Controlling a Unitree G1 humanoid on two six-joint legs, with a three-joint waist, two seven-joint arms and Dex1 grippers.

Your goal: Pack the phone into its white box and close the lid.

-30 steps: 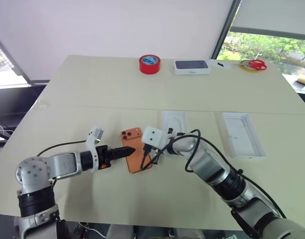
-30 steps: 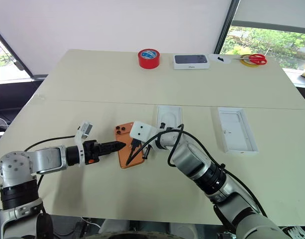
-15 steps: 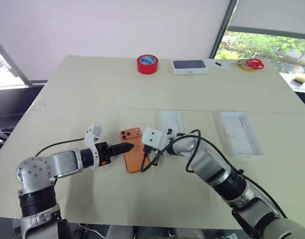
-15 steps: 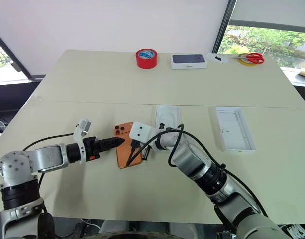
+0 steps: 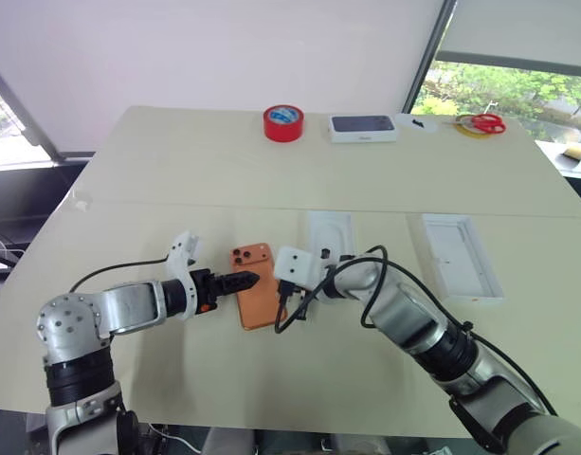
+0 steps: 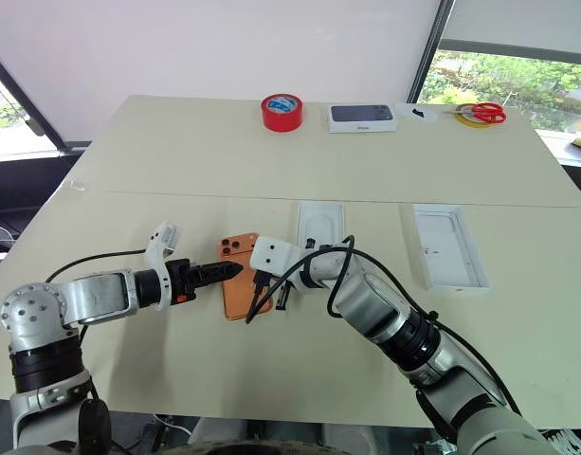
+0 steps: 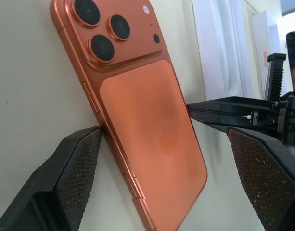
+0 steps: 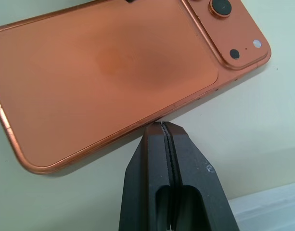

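Head views: the phone lies back up on the table between both grippers. Left wrist view: the left gripper is spread wide, straddling the phone, one finger touching its edge. Right wrist view: the right gripper is closed, empty, tips at the phone's edge.

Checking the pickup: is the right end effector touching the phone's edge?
Touching. In the right wrist view, the shut right end effector presses its tip against the long edge of the phone, with no gap visible.
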